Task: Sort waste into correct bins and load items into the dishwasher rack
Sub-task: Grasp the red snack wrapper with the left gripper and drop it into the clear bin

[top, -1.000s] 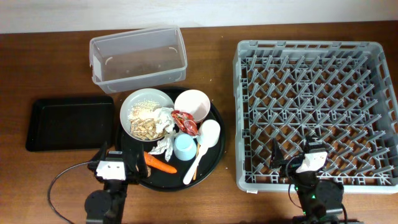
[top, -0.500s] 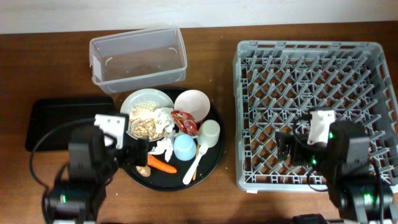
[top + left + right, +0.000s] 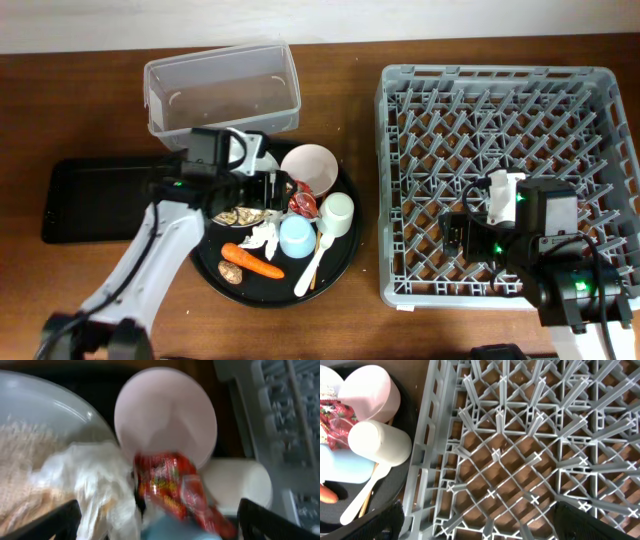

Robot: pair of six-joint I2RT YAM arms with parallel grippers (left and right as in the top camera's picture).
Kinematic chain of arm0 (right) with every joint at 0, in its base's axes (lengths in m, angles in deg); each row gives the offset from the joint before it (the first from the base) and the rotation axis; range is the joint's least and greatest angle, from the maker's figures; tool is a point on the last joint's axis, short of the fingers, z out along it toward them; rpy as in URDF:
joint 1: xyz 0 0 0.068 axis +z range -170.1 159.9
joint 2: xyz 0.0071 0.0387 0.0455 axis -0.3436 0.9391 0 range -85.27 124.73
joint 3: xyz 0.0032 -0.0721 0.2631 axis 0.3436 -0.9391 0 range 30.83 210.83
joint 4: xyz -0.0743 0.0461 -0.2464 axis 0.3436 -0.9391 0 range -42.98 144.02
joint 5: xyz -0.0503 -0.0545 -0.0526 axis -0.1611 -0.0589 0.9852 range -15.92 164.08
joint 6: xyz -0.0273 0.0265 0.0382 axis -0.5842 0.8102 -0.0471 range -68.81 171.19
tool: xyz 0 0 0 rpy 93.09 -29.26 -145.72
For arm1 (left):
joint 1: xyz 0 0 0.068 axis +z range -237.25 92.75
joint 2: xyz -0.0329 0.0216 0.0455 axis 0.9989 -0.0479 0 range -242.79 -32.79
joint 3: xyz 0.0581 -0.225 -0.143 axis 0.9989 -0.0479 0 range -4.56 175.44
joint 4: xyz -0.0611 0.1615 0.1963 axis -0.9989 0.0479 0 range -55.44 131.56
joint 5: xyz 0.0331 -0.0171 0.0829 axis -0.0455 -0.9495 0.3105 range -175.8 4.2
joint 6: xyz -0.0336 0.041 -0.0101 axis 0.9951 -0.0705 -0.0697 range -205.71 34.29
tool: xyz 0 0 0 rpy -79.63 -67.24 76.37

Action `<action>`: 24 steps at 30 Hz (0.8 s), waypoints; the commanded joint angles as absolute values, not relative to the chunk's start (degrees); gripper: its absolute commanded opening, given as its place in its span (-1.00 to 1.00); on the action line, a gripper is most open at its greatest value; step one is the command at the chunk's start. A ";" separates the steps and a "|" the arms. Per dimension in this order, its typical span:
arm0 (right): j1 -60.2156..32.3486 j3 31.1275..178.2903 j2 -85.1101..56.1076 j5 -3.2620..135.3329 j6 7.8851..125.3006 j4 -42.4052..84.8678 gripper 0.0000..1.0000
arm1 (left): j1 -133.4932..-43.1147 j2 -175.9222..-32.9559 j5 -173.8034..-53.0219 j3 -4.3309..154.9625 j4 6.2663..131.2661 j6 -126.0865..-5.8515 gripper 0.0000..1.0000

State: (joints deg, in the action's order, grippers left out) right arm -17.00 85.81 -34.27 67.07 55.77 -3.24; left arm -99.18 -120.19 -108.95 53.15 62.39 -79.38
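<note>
A round black tray [image 3: 343, 262] holds a plate of food scraps [image 3: 40, 420], a pink bowl [image 3: 310, 165], a red wrapper [image 3: 303, 203], a white cup [image 3: 337, 213], a blue cup [image 3: 295, 237], a white spoon [image 3: 315, 265], a carrot [image 3: 255, 262] and a crumpled napkin [image 3: 262, 236]. My left gripper [image 3: 272, 190] is open and empty, hovering over the plate's right edge. In the left wrist view the gripper [image 3: 160, 525] straddles the red wrapper [image 3: 170, 485] and napkin [image 3: 90, 480]. My right gripper [image 3: 458, 235] is open and empty above the grey dishwasher rack [image 3: 510, 120].
A clear plastic bin [image 3: 222, 90] stands behind the tray. A flat black bin [image 3: 100, 195] lies to the left. The right wrist view shows the rack grid [image 3: 520, 435] with the white cup [image 3: 380, 442] and pink bowl [image 3: 370, 390] to its left.
My left arm has reached from the table's front edge up over the plate and wrapper. My right arm rose over the rack's front part, then held almost still.
</note>
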 commanded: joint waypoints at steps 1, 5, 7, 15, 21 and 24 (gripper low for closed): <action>-17.11 86.93 -34.53 66.55 56.17 -3.46 0.97 | -101.63 -125.61 -108.49 53.79 56.62 -78.42 0.96; -17.11 86.93 -34.53 66.57 56.17 -4.13 0.97 | -102.76 -129.30 -108.47 53.79 53.13 -78.44 0.08; -17.14 86.93 -34.53 66.57 56.17 -4.13 0.97 | -102.76 -129.32 -108.47 53.79 53.00 -78.44 -0.61; -17.14 86.93 -34.53 66.59 56.15 -4.13 0.97 | -102.33 -124.62 -106.53 61.94 54.07 -78.46 -0.98; -17.11 86.91 -34.53 66.57 56.17 -4.13 0.97 | -96.86 -122.81 -75.69 66.53 41.35 -78.44 -0.99; -17.11 86.88 -34.53 66.55 56.17 -4.18 0.97 | -94.33 -129.48 -71.78 66.53 35.16 -78.44 -0.97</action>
